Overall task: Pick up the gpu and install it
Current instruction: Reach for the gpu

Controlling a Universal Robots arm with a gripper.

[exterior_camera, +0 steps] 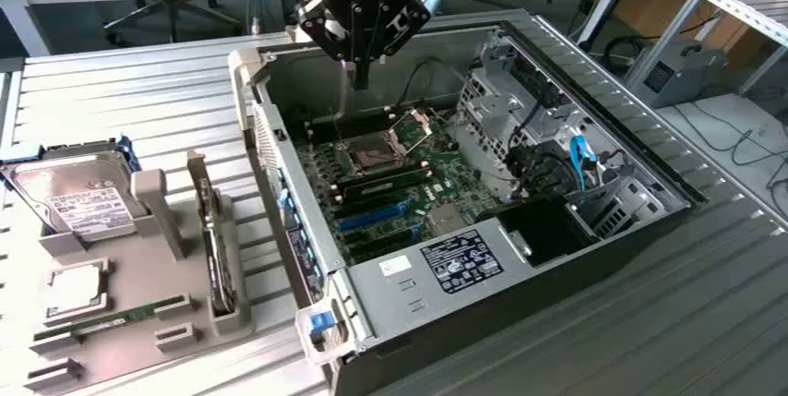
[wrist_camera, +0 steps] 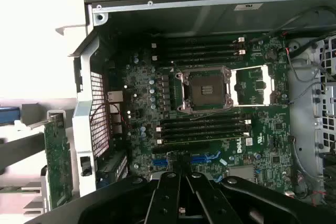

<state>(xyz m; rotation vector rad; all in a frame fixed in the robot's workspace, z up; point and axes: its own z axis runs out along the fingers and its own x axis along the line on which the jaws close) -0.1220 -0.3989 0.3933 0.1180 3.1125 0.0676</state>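
The gpu (exterior_camera: 217, 250) stands on edge in a slot of the grey parts holder (exterior_camera: 148, 322), at the exterior view's left beside the open computer case (exterior_camera: 615, 184). In the wrist view the gpu (wrist_camera: 58, 163) is a green card just outside the case wall. My gripper (exterior_camera: 360, 78) hangs over the back of the case, above the motherboard (exterior_camera: 412, 179), well away from the gpu. The black fingers (wrist_camera: 170, 192) are shut together with nothing between them. Below them lies the motherboard (wrist_camera: 210, 129) with its open processor socket (wrist_camera: 205, 90).
A silver hard drive (exterior_camera: 74, 198), a processor chip (exterior_camera: 77, 290) and a memory stick (exterior_camera: 117, 318) sit in the holder. The case has a drive cage (exterior_camera: 505, 110) and a blue cable (exterior_camera: 579, 161) inside. Everything rests on a slatted metal table (exterior_camera: 148, 101).
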